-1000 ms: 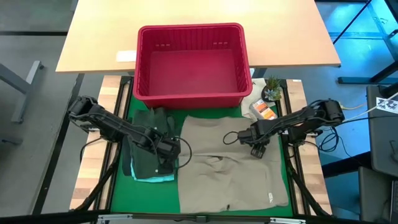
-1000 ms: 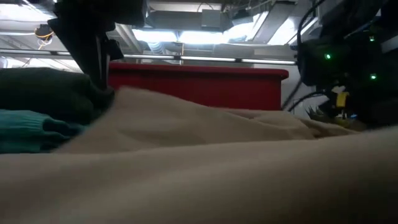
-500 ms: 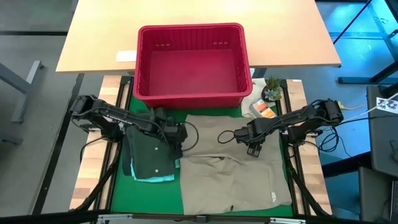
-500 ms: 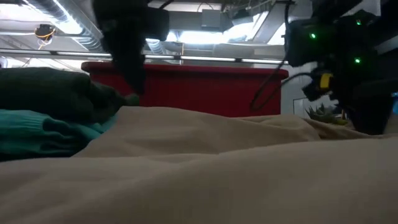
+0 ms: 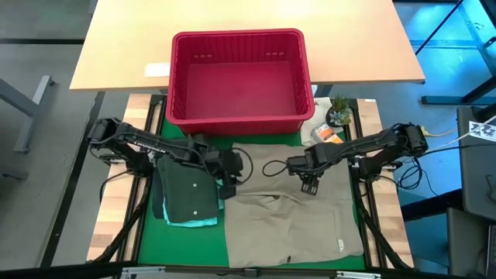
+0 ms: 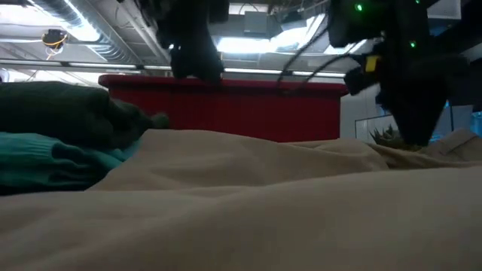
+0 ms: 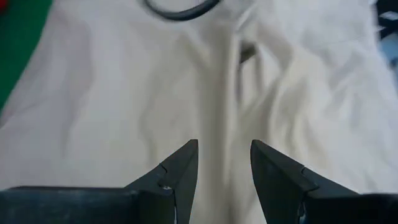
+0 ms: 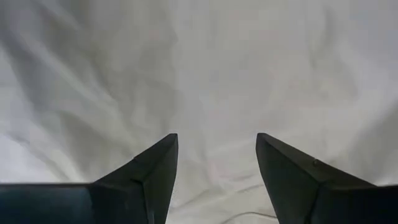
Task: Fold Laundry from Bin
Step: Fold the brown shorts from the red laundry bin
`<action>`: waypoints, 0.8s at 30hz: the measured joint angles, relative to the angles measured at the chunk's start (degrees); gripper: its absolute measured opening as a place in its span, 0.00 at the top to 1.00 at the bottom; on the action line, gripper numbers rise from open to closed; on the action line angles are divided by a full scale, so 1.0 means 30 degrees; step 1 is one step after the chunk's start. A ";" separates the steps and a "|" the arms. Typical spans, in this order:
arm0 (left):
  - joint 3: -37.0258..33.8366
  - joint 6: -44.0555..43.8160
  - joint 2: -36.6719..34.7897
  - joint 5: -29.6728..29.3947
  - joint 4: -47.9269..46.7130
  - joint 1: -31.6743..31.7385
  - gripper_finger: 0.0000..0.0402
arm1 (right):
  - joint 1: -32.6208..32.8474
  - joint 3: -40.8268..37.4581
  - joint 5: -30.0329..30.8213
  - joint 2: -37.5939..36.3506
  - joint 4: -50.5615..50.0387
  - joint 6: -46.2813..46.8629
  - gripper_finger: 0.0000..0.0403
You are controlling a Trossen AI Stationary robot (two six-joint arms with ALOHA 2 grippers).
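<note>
Empty parted tool (image 7: 224, 163) above beige garment (image 7: 124, 106).

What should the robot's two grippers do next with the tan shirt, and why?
Probably lower both grippers and pinch the far edge of the beige-tan garment. The left gripper and the right gripper are both open and empty above that end, near the red bin, and the shirt lies spread out, only partly folded. The dark green garment is already stacked beside it.

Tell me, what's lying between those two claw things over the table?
In the high view, only the beige-tan garment lies between the left gripper and right gripper, its far edge spread flat there.
</note>
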 joint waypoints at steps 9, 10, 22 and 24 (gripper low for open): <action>0.0000 -0.0015 0.0000 -0.0604 0.2705 -0.2631 0.65 | 0.2711 0.2039 -0.1226 -0.0027 0.0691 0.0282 0.46; 0.0000 -0.0011 0.0000 -0.0762 0.3005 -0.2994 0.65 | 0.3172 0.2169 -0.1533 -0.0029 0.1103 0.0602 0.46; 0.0000 -0.0162 0.0000 -0.5440 0.5683 -0.7300 0.65 | 0.9508 0.2296 -0.2645 0.0155 0.4565 0.5070 0.46; 0.0000 -0.0168 0.0000 -0.5973 0.5676 -0.7757 0.65 | 1.0827 0.2296 -0.1877 0.0211 0.4669 0.6192 0.46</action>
